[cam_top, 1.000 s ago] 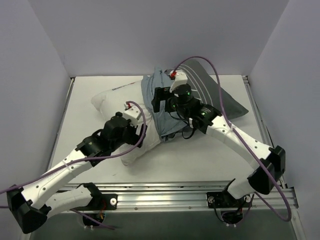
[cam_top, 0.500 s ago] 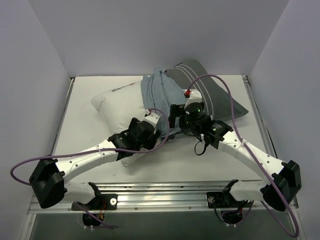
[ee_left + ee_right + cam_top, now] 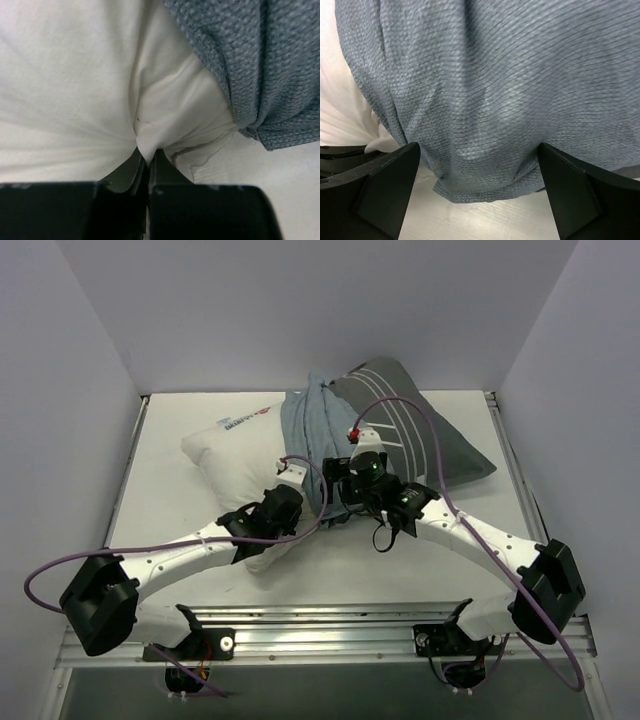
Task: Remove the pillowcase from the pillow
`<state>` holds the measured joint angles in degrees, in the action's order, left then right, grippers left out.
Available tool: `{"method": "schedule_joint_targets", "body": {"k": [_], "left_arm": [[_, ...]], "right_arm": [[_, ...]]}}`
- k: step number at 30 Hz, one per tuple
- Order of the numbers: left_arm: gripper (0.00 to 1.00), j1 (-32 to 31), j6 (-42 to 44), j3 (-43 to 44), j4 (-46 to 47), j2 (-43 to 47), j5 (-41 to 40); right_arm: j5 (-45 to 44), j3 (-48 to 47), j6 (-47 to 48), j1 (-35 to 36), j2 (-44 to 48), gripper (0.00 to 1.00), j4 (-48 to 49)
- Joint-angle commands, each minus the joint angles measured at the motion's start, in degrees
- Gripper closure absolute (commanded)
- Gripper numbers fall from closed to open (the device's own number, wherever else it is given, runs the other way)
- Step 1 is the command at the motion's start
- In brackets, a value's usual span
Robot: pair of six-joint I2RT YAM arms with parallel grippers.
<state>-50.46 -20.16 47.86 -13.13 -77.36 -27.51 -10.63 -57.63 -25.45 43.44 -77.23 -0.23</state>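
Stripping step: left hand (image 3: 146, 167) clenched on pillow (image 3: 65, 75) fabric; right hand (image 3: 477, 155), released, straddles pillowcase (image 3: 520, 75) hem just ahead; next it likely must close and pull away

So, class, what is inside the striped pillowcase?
The pillow: its bare white end sticks out of the pillowcase, whose opening is bunched at the middle. The other end is covered; only the cloth's puffed shape hints that it is in there.

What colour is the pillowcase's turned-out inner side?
Plain blue-grey, finely ribbed; the soft striped cloth pillowcase shows it best in the right wrist view.
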Motion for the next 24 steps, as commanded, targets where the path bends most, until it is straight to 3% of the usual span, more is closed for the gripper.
{"method": "schedule_joint_targets", "body": {"k": [1,7,10,11,13,14,15,20,24], "left_arm": [[0.98,0.71,-1.55,-1.10,-1.20,1.24,2.98],[0.98,0.89,-1.90,1.71,-5.23,5.90,4.22],[0.98,0.89,-1.28,3.56,-6.82,8.44,4.57],[0.98,0.89,-1.02,4.34,-7.26,9.07,4.65],[0.98,0.97,-0.49,5.05,-8.57,10.82,4.31],[0.98,1.06,-0.49,5.23,-9.19,11.44,4.04],[0.98,1.85,-0.67,5.32,-10.07,11.97,3.95],[0.98,6.68,-2.16,3.91,-12.80,16.80,5.80],[0.98,11.25,-4.18,3.38,-17.44,20.84,6.06]], "right_arm": [[-3.51,0.14,-1.18,2.35,-2.13,0.00,1.55],[-7.46,-0.47,-2.50,5.95,-7.58,0.00,1.46],[-10.18,-1.00,-3.11,6.22,-11.00,0.10,1.11],[-11.33,-1.17,-3.29,5.96,-11.79,0.31,0.76],[-13.96,-1.87,-3.29,4.65,-13.73,0.60,-1.42],[-14.58,-2.22,-3.37,3.77,-14.17,0.87,-2.31],[-15.29,-2.84,-3.64,2.80,-14.52,0.97,-4.15],[-19.85,-3.37,-3.46,-6.69,-10.93,1.00,-7.06],[-18.64,-5.04,-3.73,-14.86,-7.42,1.00,-8.56]]}}
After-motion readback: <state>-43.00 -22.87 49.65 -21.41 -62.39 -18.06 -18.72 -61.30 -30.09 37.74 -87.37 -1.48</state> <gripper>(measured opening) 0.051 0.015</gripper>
